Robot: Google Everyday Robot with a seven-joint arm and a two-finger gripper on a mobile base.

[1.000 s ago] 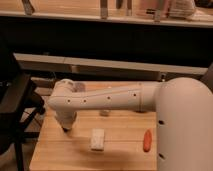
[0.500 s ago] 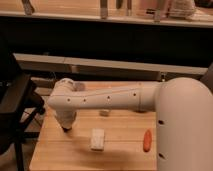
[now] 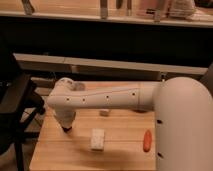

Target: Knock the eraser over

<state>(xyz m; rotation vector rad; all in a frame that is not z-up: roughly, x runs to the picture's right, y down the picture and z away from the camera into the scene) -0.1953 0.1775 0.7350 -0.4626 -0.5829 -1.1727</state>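
At the left of the wooden table, the gripper is seen hanging straight down from the white arm, its dark tip well above the tabletop near the left edge; how it is set, and whether anything is held in it, cannot be told. The eraser cannot be picked out with certainty: only a dark tip is visible under the wrist, and it cannot be said whether that is the small dark block or part of the tool, so the eraser is judged to lie hidden beneath or right beside the gripper. For the step to be done well, a short sideways sweep kept low to the table would probably be called for, so that the block is tipped rather than pressed down or merely slid. Just right of the gripper, the pale rectangular pad lies flat and should be left untouched. Further right, near the robot's body, an orange-red object lies well apart from the work.
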